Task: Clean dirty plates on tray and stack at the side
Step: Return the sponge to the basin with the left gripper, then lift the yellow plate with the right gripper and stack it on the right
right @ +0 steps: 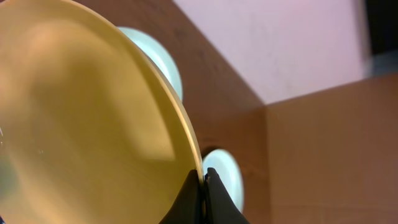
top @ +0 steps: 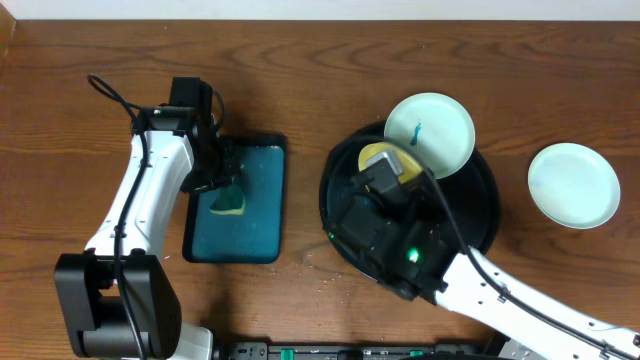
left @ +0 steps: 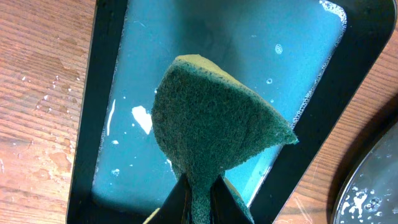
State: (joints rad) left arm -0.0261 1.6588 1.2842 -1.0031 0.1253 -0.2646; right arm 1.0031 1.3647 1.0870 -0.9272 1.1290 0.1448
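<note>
My right gripper is shut on the rim of the pale yellow plate, held tilted above the black round tray; overhead only part of the yellow plate shows past my wrist. A mint-white plate with a small blue smear leans on the tray's far rim. A second mint-white plate lies on the table to the right of the tray. My left gripper is shut on a green scouring sponge over the teal rectangular tray.
The teal tray holds soapy water with bubbles along its edges. Water drops dot the wood left of it. A pale wall stands beyond the table's far edge in the right wrist view.
</note>
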